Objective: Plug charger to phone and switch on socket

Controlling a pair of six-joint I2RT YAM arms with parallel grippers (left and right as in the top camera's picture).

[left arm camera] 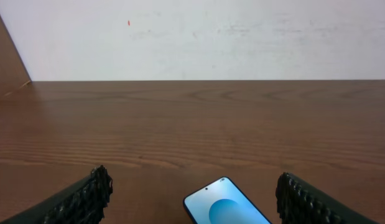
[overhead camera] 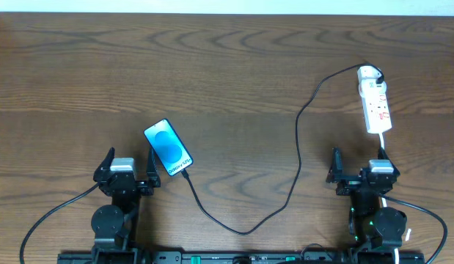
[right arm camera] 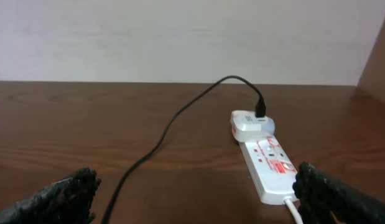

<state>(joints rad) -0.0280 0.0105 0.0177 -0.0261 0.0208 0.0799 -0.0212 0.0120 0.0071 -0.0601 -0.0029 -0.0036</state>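
The phone (overhead camera: 168,147) lies face up with its blue screen lit, just ahead and right of my left gripper (overhead camera: 129,163). In the left wrist view the phone's top end (left arm camera: 226,203) shows between the open fingers, nothing held. The black charger cable (overhead camera: 299,147) runs from the phone's lower end in a loop to a white adapter on the far end of the socket (overhead camera: 375,99). My right gripper (overhead camera: 359,163) stands open just short of the socket's near end. In the right wrist view the socket (right arm camera: 265,160) lies ahead right, cable (right arm camera: 167,134) curving left.
The socket's white cord (overhead camera: 383,143) leads back toward the right arm and passes by its right finger (right arm camera: 332,196). The wooden table (overhead camera: 212,66) reaches back to a pale wall (left arm camera: 211,37).
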